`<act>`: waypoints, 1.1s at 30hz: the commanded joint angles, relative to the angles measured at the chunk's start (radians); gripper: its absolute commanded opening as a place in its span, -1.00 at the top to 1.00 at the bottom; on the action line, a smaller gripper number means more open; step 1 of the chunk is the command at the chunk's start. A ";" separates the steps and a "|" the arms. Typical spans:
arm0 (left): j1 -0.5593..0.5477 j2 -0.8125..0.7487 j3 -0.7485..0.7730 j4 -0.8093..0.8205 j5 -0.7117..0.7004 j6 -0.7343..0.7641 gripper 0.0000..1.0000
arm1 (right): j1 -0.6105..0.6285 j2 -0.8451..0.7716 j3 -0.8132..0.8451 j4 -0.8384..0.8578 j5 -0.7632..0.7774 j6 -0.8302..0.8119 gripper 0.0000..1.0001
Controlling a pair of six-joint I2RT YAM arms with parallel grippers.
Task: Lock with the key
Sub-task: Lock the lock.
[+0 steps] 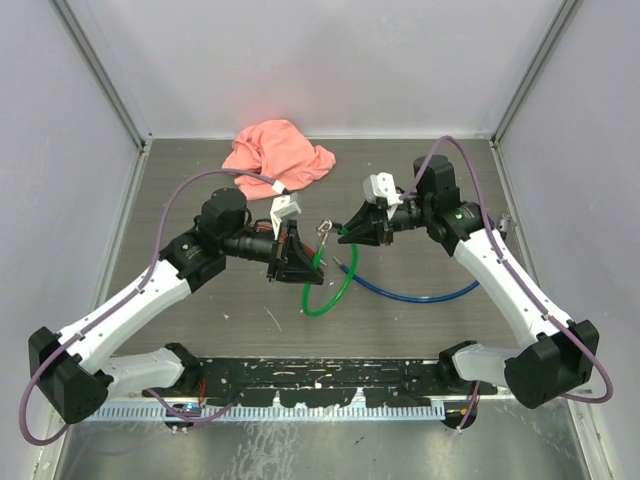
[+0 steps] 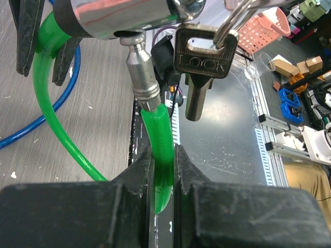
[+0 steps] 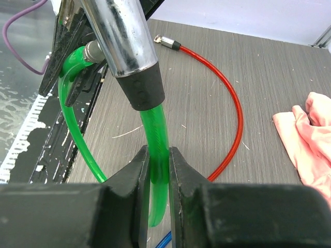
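Note:
A green cable lock (image 1: 325, 293) is held up between both arms. My left gripper (image 2: 164, 165) is shut on the green cable (image 2: 159, 135) just below its metal pin (image 2: 140, 72). The pin's tip meets the side of the chrome lock barrel (image 2: 119, 15); I cannot tell whether it is inside. A key (image 2: 199, 62) stamped LOCK hangs loose on a ring beside the barrel. My right gripper (image 3: 159, 165) is shut on the green cable (image 3: 155, 129) just under the barrel's black collar (image 3: 145, 88). From above, the left gripper (image 1: 300, 255) and right gripper (image 1: 350, 235) face each other closely.
A blue cable (image 1: 420, 293) lies on the table under the right arm. A red cable (image 3: 232, 108) curves beyond the lock. A pink cloth (image 1: 278, 155) sits at the back of the table. A black rail (image 1: 320, 375) runs along the near edge.

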 commanded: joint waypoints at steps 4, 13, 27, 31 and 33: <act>0.027 0.012 0.086 -0.001 -0.043 0.089 1.00 | 0.038 -0.007 0.048 -0.096 -0.076 -0.048 0.98; 0.095 0.012 0.098 -0.080 0.027 0.136 1.00 | 0.094 0.010 0.081 -0.226 0.037 -0.209 0.98; 0.115 0.108 0.254 -0.573 0.148 0.644 1.00 | 0.132 0.090 0.211 -0.501 0.163 -0.405 0.98; 0.115 0.138 0.238 -0.492 0.150 0.586 1.00 | 0.200 0.122 0.212 -0.533 0.225 -0.416 0.98; 0.115 0.138 0.232 -0.461 0.156 0.569 1.00 | 0.218 0.148 0.225 -0.554 0.241 -0.419 0.98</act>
